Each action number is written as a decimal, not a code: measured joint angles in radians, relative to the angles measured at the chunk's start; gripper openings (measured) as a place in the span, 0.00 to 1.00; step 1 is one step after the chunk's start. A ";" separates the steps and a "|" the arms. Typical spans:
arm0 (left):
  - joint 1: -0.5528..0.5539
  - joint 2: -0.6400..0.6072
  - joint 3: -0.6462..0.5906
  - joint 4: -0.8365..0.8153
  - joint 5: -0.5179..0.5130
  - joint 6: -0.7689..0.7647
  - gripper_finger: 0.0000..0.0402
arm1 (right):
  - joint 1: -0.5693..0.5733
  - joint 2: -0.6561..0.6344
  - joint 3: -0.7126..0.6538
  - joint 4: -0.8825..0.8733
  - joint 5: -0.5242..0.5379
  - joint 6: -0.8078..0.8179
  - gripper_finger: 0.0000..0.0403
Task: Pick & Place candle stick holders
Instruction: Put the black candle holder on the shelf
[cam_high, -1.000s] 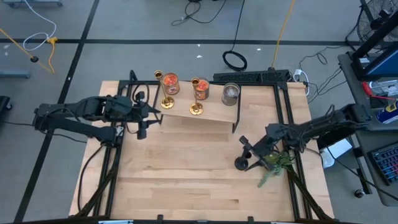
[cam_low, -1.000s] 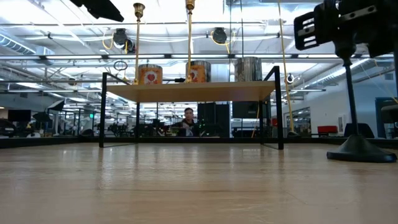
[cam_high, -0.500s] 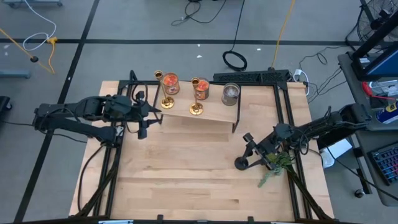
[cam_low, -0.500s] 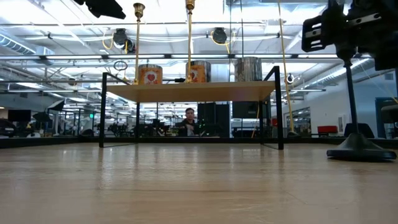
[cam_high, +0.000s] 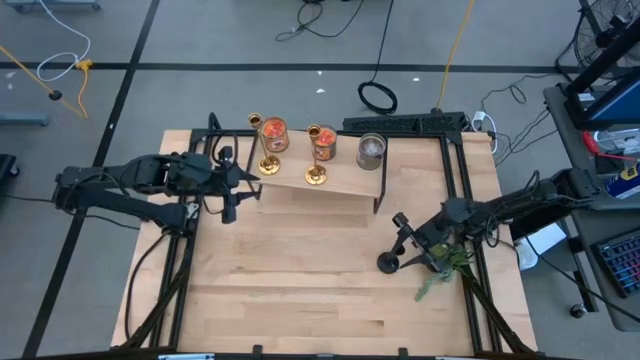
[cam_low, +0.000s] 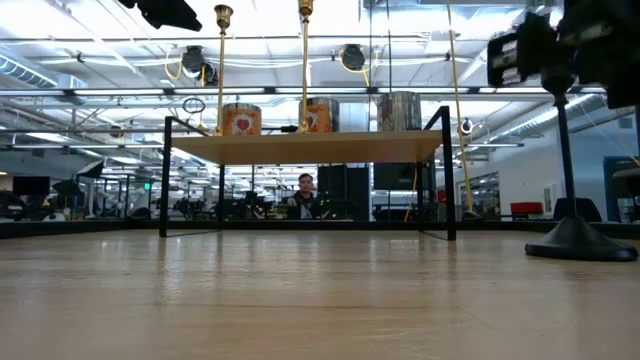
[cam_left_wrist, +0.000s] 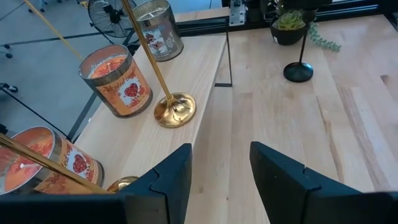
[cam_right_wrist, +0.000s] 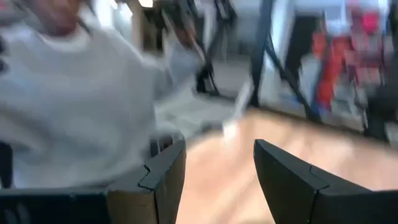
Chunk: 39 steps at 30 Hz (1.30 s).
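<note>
Since the earlier frame, only the right hand (cam_high: 400, 226) had shifted, swinging slightly rightward beside the black slim-stemmed candle stick holder (cam_high: 390, 258); its fingers stood apart, grasping nothing. That holder stood upright on the pale wooden counter (cam_high: 300, 270), its round base touching the boards, near a green trailing plant (cam_high: 443, 268). Both shiny brass-gold candle stick holders (cam_high: 266, 160) (cam_high: 314, 171) stood on the low wooden riser shelf (cam_high: 340, 183), beside two orange glass jar candles (cam_high: 274, 133) and a grey glass jar candle (cam_high: 371, 150). The left hand (cam_left_wrist: 221, 171) waited released, facing the shelf. Judged progress: two holders placed; the black one remained to be lifted onto the shelf.
</note>
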 joint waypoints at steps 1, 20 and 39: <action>0.000 0.000 0.000 0.000 0.000 0.000 0.42 | 0.000 0.000 0.001 -0.025 0.010 -0.013 0.46; 0.000 0.000 0.000 0.001 0.000 -0.003 0.42 | -0.014 0.005 0.001 -0.110 0.113 -0.074 0.46; 0.000 0.000 0.000 0.001 0.000 -0.004 0.42 | -0.012 0.033 0.001 -0.137 0.103 -0.046 0.23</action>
